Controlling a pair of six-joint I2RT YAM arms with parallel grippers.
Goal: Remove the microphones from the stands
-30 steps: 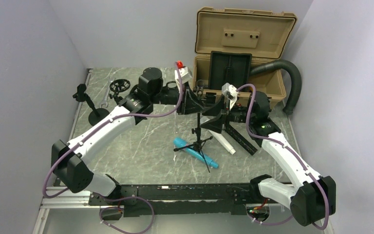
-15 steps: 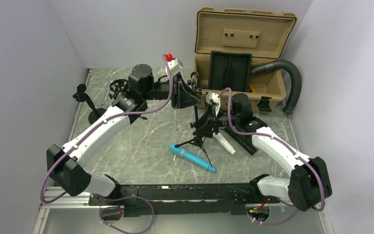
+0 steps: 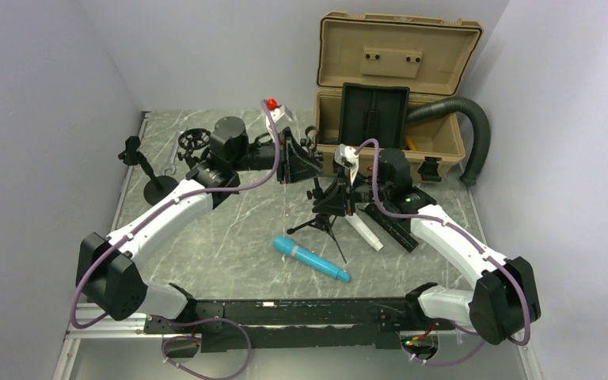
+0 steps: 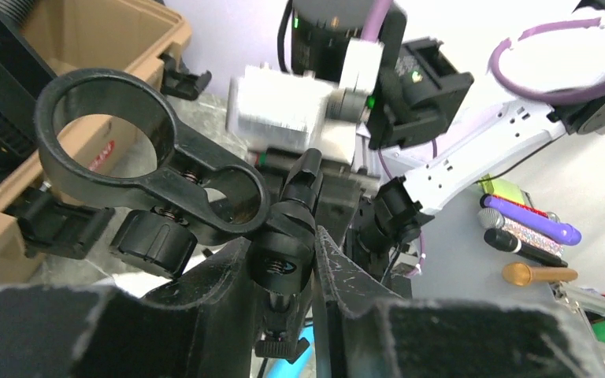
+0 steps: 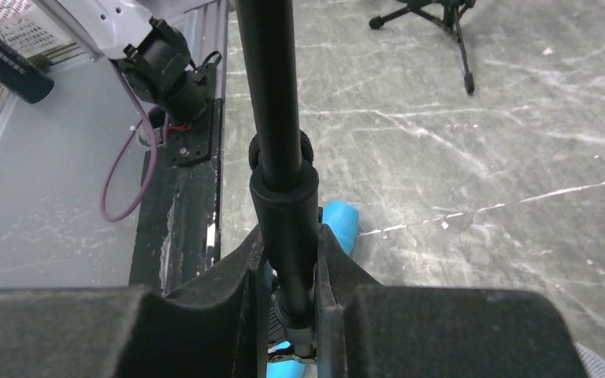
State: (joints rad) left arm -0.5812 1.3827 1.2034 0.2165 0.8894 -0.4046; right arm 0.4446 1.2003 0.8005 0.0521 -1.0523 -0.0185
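Note:
The black tripod stand (image 3: 324, 228) stands mid-table, and its ring clip (image 4: 102, 118) is empty. My left gripper (image 3: 299, 162) is shut on the swivel joint (image 4: 283, 252) just under that clip. My right gripper (image 3: 334, 198) is shut on the stand's pole (image 5: 272, 94), lower down, with a finger tight on each side. The blue microphone (image 3: 311, 258) lies flat on the table in front of the tripod legs, apart from both grippers. Its end (image 5: 340, 220) shows just past my right fingers.
An open tan case (image 3: 396, 79) and a grey hose (image 3: 475, 134) are at the back right. A round-based black stand (image 3: 154, 186) sits at the left. A white tube (image 3: 364, 231) and a black bar (image 3: 392, 226) lie right of the tripod.
My right gripper has swung left to the stand's pole and shut on it. My left arm has shifted left with the stand's head. The microphone now lies clear of the legs.

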